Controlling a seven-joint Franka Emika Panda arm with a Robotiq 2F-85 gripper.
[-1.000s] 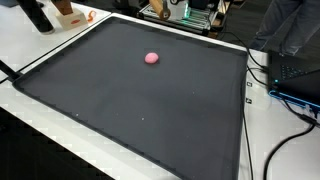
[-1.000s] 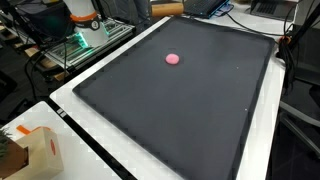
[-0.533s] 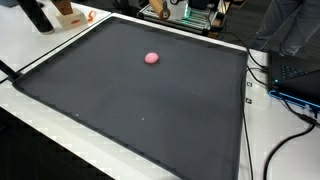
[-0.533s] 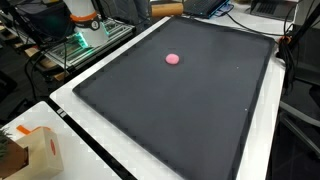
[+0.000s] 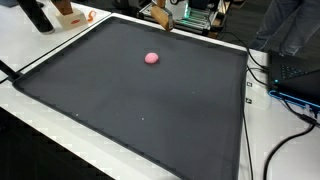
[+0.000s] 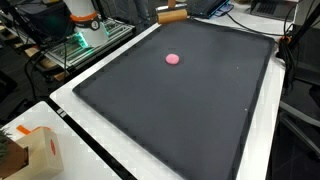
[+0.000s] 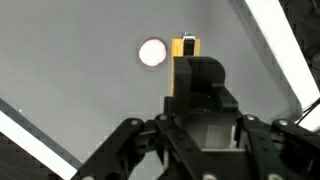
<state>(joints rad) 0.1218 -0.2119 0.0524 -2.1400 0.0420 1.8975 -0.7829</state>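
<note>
Item: pink ball (image 5: 152,58), which lay loose on the black mat (image 5: 150,125), well inside its edges and off centre. Your gripper (image 7: 190,62) hung above it, the ball just beside its tip in the wrist view. The claw was closed on a wooden tool. Judged progress: ball untouched, wooden tool gripped.

I get even, almost shadowless light on the black mat (image 5: 150,100); in the wrist view the ball (image 7: 152,52) glares nearly white.
</note>
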